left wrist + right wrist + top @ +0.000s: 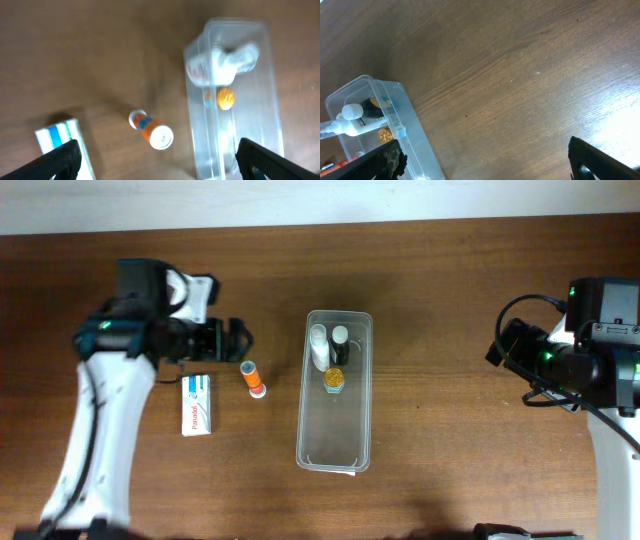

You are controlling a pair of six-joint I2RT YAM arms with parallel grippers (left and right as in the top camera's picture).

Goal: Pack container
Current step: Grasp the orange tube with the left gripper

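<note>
The clear plastic container (pixel 335 435) lies lengthwise at the table's middle. In its far end are a white bottle (pixel 319 345), a dark bottle with a white cap (pixel 340 342) and a gold-lidded jar (pixel 333 379). It also shows in the left wrist view (pixel 250 130) and the right wrist view (pixel 412 135). An orange bottle with a white cap (pixel 254 378) lies on the table left of the container, also in the left wrist view (pixel 152 131). My left gripper (pixel 232 338) is open and empty, above and left of the orange bottle. My right gripper (pixel 485 162) is open and empty at the far right.
A white-and-blue medicine box (pixel 197 404) lies flat left of the orange bottle, also in the left wrist view (pixel 60 137). The wooden table's far edge (pixel 320 222) meets a white wall. The right arm (pixel 590 360) sits near the right edge.
</note>
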